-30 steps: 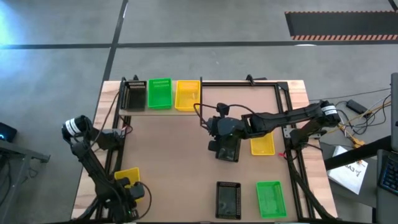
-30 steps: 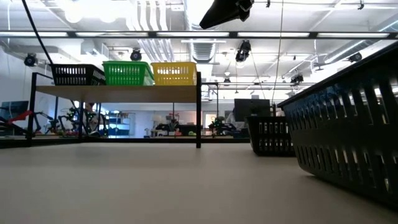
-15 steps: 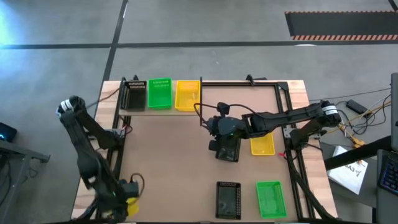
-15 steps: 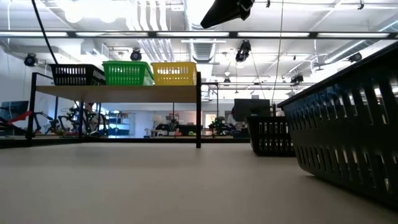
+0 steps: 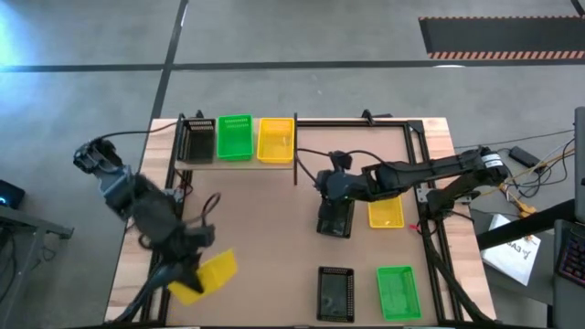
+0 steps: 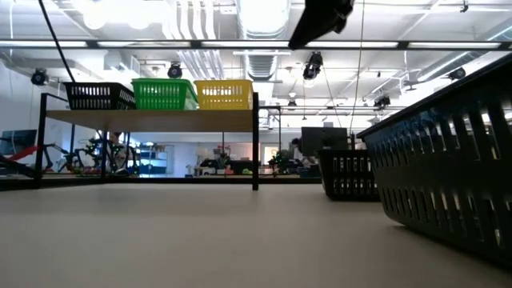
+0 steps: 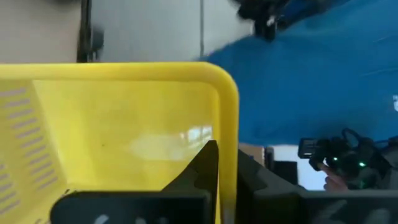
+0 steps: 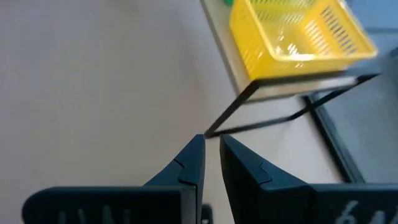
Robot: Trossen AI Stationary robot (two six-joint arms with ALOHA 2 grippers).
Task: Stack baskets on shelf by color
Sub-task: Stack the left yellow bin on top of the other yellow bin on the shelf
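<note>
So the left gripper (image 5: 190,270) is up around 7 o'clock, well above the table, clamped on the rim of a yellow basket (image 5: 206,275). The basket is tilted at an angle, and in the left wrist view one dark finger (image 7: 202,165) sits inside the yellow basket's wall (image 7: 124,118).

The right gripper (image 5: 327,183) hovers near the middle of the table, just above a black basket (image 5: 335,217), with its fingers (image 8: 189,162) pinched nearly together and nothing between them.

The shelf (image 5: 239,157) is up at 11 o'clock and has a black basket (image 5: 196,139), a green basket (image 5: 234,137) and a yellow basket (image 5: 275,139) lined up side by side on it.

Still loose on the table: a yellow basket (image 5: 386,213) at about 3 o'clock, plus a black one (image 5: 335,292) and a green one (image 5: 397,291) around 5 o'clock.
</note>
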